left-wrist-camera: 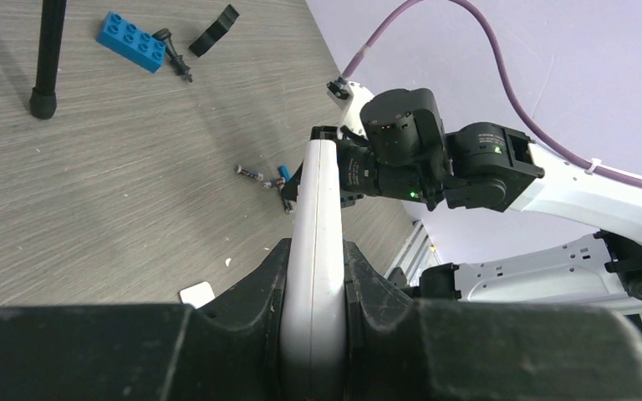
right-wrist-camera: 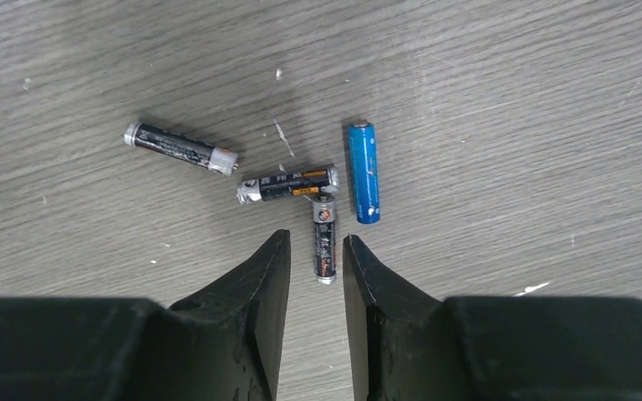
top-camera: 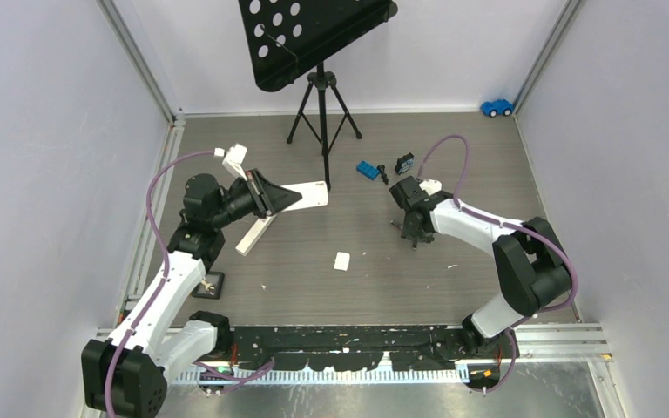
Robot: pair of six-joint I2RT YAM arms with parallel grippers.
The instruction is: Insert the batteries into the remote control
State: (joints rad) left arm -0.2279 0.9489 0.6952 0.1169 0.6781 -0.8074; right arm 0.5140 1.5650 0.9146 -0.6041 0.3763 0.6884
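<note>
- four batteries (right-wrist-camera: pixel 288 184) lie in a loose cluster on the desk (right-wrist-camera: pixel 510 100), right under the right arm: three dark cells with silvery ends, plus a blue battery (right-wrist-camera: pixel 364 171).
- the blue battery lies just beside the right end of the middle dark cell, and another dark cell runs down from that same spot.
- that cell points straight into the gap of the right end effector (right-wrist-camera: pixel 316 251). the fingers stand a little apart, one on each side of the cell's near end, with space showing on both sides.
- the remaining dark cell lies off to the left, apart from the rest.
- over to the remote control (left-wrist-camera: pixel 313 200): it is white and slim, seen edge-on. it is clamped between the fingers of the left end effector (left-wrist-camera: pixel 313 280), which press on both of its sides.
- from above, the remote control sits well to the left of the right end effector and the batteries below it.
- a white bar (top-camera: pixel 255 233) lies on the desk just under the left arm's wrist, and a small white piece (top-camera: pixel 341 260) lies between the two arms.
- further back are a blue toy brick (top-camera: pixel 368 170) and a small black-and-blue block (top-camera: pixel 404 163), near each other.
- a black music stand (top-camera: pixel 318 35) stands at the back, and a blue toy car (top-camera: pixel 496 107) sits in the far right corner.
</note>
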